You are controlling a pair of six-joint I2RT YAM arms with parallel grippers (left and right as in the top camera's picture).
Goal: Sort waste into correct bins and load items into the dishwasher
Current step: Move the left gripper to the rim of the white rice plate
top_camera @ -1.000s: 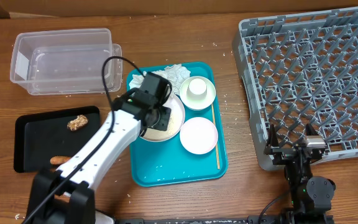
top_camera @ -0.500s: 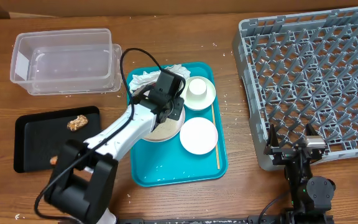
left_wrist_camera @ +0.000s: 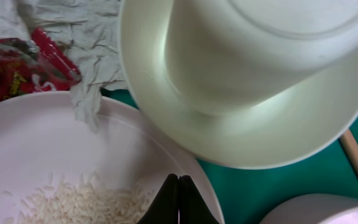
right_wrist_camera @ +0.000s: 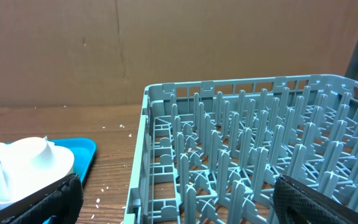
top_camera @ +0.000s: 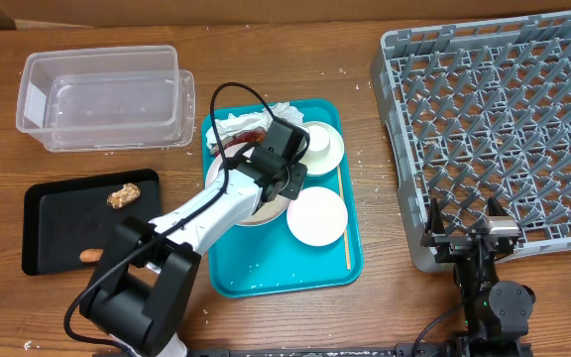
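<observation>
Left hand, fingertips pressed together and seemingly empty, hangs over the round pale pink plate, small white cup just ahead; teal plastic tray beneath, on brown wooden desk.

The serving tray sits mid-table, with the dish rack well to its right and a storage tub behind it to the left. Before the tub lies the bin tray, holding a food bit and (nearer the front) a carrot. On the serving tray, napkins and a wrapper lie back left and a cup stands on a saucer back right. A rice plate lies left of a second plate, and a stick runs along the right edge.
</observation>
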